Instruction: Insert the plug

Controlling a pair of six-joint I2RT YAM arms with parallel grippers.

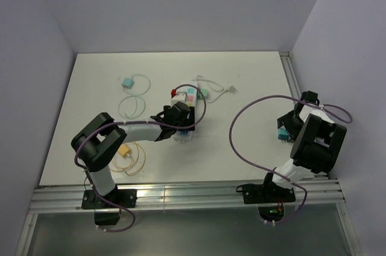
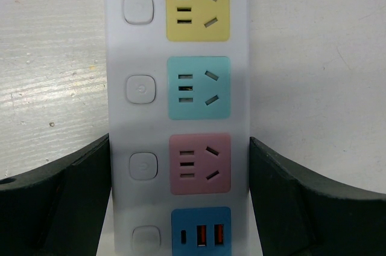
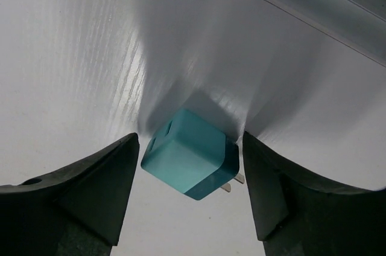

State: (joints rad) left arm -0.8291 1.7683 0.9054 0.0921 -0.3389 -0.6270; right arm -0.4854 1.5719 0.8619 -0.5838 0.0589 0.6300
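The task is at its beginning – the left gripper (image 2: 181, 208) has spread jaws around the power strip (image 2: 178, 87), the right gripper (image 3: 190, 177) has spread jaws beside the teal plug (image 3: 190, 162) – grasping and inserting are left.

One power strip (image 1: 184, 113), three colored sockets (image 2: 199, 87), four switch buttons (image 2: 140, 89), two teal plugs (image 3: 192, 163), two arms (image 1: 123, 138).

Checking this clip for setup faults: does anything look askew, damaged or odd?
Nothing looks damaged or spilled. The power strip lies straight between the left fingers, sockets empty. The teal plug sits tilted between the right fingers, ungripped.
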